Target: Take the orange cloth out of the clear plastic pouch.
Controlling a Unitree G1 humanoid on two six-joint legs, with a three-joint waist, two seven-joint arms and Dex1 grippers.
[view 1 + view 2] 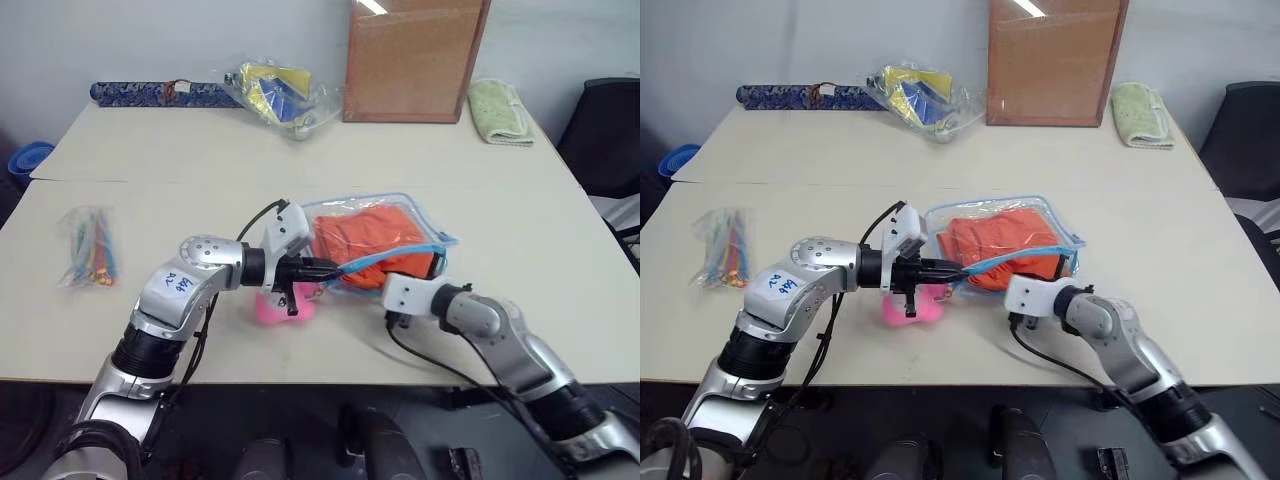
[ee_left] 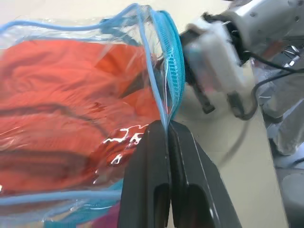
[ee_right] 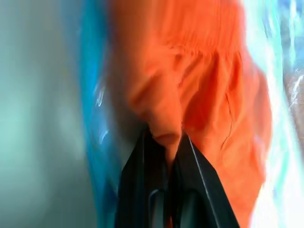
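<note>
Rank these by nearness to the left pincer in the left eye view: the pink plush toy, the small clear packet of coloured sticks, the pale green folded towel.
From the left pincer:
1. Pink plush toy, just beneath it at the table's near edge.
2. Small clear packet of coloured sticks, off to the left side.
3. Pale green folded towel, at the far right corner beside the board.

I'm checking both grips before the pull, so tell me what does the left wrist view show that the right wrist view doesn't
Left wrist view alone: the left gripper shut on the pouch's blue zip edge, the mouth lifted, with the right arm's white wrist beyond it over the table.

Right wrist view alone: the right gripper shut on a fold of the cloth itself.

Both: the orange cloth lying in the clear pouch with its blue edging; the cloth is not yet out.
</note>
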